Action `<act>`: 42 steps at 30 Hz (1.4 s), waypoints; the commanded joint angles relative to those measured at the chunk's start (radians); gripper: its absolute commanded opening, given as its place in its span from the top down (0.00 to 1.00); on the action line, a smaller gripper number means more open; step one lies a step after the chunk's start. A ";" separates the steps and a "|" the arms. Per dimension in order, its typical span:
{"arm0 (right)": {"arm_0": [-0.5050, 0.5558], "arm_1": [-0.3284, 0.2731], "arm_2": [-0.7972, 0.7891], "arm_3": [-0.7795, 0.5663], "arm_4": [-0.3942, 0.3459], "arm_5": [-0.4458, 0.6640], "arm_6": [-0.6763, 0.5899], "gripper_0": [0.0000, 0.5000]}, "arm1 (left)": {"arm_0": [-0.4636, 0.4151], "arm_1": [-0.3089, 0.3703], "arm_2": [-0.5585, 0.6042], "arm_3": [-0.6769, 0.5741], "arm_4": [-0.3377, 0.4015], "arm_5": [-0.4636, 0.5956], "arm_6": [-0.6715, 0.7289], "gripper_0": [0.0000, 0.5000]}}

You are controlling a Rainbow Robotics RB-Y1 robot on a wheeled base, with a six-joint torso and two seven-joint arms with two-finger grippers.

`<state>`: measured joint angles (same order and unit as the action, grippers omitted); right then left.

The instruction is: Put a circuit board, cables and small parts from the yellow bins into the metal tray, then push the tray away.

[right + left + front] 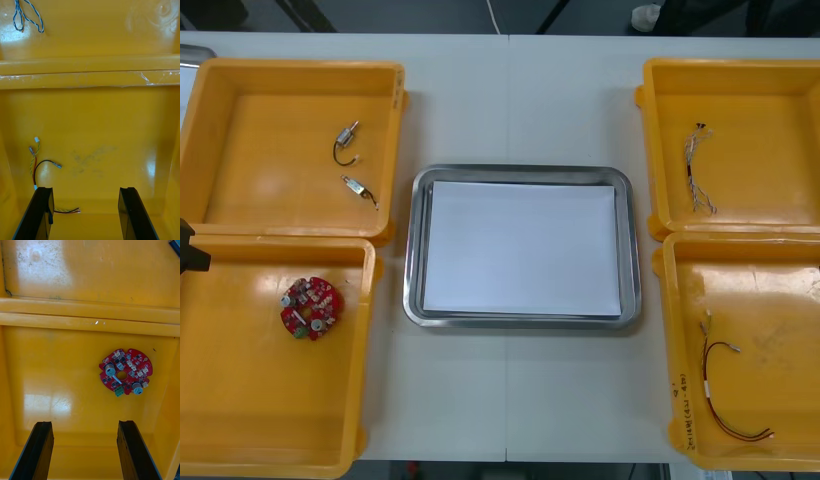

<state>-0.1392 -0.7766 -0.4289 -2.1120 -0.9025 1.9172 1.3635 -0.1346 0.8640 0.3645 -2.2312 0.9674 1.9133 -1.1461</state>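
Note:
A round red circuit board (310, 307) lies in the near left yellow bin (240, 400). In the left wrist view my left gripper (84, 423) hangs open over that bin's floor, with the board (125, 371) a little beyond its fingertips. My right gripper (86, 189) is open above the near right bin (780, 300), and a red and yellow cable (35, 165) with a black lead lies just past one finger. The metal tray (520, 172), white inside, sits between the bins with nothing in it.
Two small metal parts (348, 140) (358, 187) lie in the far left bin (240, 110). A twisted blue and white cable (698, 170) (22, 17) rests in the far right bin (770, 120). A dark piece of the left arm (188, 252) shows at the left edge.

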 commanded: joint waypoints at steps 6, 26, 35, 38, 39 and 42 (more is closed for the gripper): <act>0.010 -0.040 -0.008 -0.005 -0.007 0.003 -0.014 0.00 | 0.020 0.041 0.034 -0.028 0.005 0.007 -0.103 0.00; 0.010 -0.040 -0.008 -0.005 -0.007 0.003 -0.014 0.00 | 0.020 0.041 0.034 -0.028 0.005 0.007 -0.103 0.00; 0.010 -0.040 -0.008 -0.005 -0.007 0.003 -0.014 0.00 | 0.020 0.041 0.034 -0.028 0.005 0.007 -0.103 0.00; 0.010 -0.040 -0.008 -0.005 -0.007 0.003 -0.014 0.00 | 0.020 0.041 0.034 -0.028 0.005 0.007 -0.103 0.00; 0.010 -0.040 -0.008 -0.005 -0.007 0.003 -0.014 0.00 | 0.020 0.041 0.034 -0.028 0.005 0.007 -0.103 0.00; 0.010 -0.040 -0.008 -0.005 -0.007 0.003 -0.014 0.00 | 0.020 0.041 0.034 -0.028 0.005 0.007 -0.103 0.00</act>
<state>-0.1392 -0.7766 -0.4289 -2.1120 -0.9025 1.9172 1.3635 -0.1346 0.8640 0.3645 -2.2312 0.9674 1.9133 -1.1461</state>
